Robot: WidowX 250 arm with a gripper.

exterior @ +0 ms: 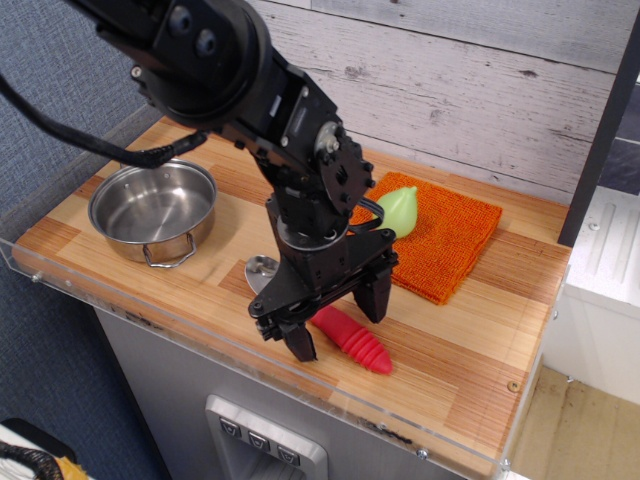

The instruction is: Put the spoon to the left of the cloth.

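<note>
The spoon lies on the wooden counter near the front edge, its ribbed red handle (pixel 352 340) pointing right and its silver bowl (pixel 261 268) to the left, partly hidden by the arm. My gripper (pixel 337 320) is open, low over the handle, one finger in front and one behind it. The orange cloth (pixel 448 235) lies flat at the back right, behind and right of the spoon.
A small light-green pear-shaped object (pixel 399 211) sits on the cloth's left edge. A steel pot (pixel 153 208) stands at the left. A clear plastic rim (pixel 200 335) runs along the counter's front. A plank wall is behind.
</note>
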